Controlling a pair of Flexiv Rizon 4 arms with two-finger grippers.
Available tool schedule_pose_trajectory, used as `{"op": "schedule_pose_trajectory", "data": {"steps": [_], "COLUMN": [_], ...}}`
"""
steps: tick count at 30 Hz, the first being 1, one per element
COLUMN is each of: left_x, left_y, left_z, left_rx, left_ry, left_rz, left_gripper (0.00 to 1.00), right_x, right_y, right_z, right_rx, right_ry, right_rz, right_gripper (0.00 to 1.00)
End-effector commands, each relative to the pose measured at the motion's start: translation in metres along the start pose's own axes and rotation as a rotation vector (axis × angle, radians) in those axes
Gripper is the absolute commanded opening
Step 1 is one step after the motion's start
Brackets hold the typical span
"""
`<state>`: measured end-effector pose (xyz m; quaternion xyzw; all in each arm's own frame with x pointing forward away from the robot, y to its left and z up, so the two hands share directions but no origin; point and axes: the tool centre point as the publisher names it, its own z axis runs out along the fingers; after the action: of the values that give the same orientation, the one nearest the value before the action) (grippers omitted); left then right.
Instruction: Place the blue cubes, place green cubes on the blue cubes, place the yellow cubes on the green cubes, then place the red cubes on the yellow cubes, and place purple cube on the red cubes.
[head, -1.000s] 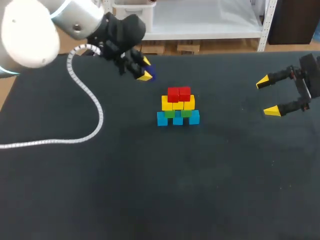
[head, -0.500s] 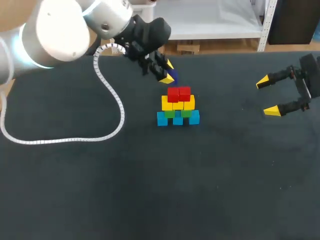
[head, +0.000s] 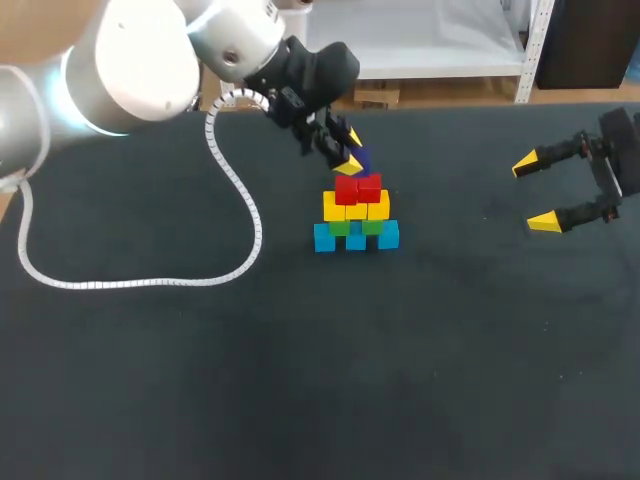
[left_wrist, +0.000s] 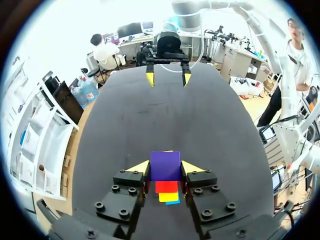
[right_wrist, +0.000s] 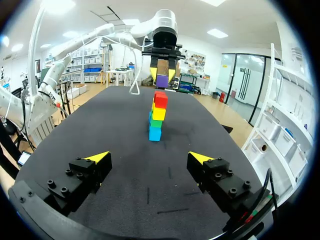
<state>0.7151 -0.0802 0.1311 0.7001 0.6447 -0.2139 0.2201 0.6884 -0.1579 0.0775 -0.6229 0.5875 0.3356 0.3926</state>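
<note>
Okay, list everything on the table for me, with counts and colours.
blue cubes: three, blue, stack's bottom row
green cubes: two, green, on the blue cubes
yellow cubes: apparently three, yellow, on the green
red cubes: two, red, stack's top
purple cube: one, purple, over the red cubes
cable: one, white, in a wide bend, table's left part
table: one, black
left fingers: two, yellow-tipped, shut on the purple cube
right fingers: two, yellow-tipped, open, right of the stack
</note>
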Motion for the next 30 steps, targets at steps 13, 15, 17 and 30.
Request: {"op": "schedule_pose_trajectory", "data": {"steps": [13, 15, 17, 30], "left_x": [0.006, 0.007, 0.007, 0.011], "left_y": [-0.006, -0.006, -0.006, -0.001], "left_z": [0.013, 0.014, 0.014, 0.015], "left_rx": [-0.008, -0.006, -0.006, -0.010], "left_ry": [0.001, 0.003, 0.005, 0.013], "left_rz": [-0.026, -0.029, -0.032, -0.038], "left_gripper": [0.00, 0.00, 0.00, 0.09], "right_x": [0.000, 0.000, 0.000, 0.000], "right_y": [0.000, 0.000, 0.000, 0.000], "right_z": [0.000, 0.000, 0.000, 0.000], "right_rx": [0.000, 0.000, 0.000, 0.000], "right_ry": [-0.001, -0.001, -0.001, -0.001], "right_rz": [-0.001, -0.001, -0.001, -0.001], "right_gripper": [1.00, 1.00, 1.00, 1.00]}}
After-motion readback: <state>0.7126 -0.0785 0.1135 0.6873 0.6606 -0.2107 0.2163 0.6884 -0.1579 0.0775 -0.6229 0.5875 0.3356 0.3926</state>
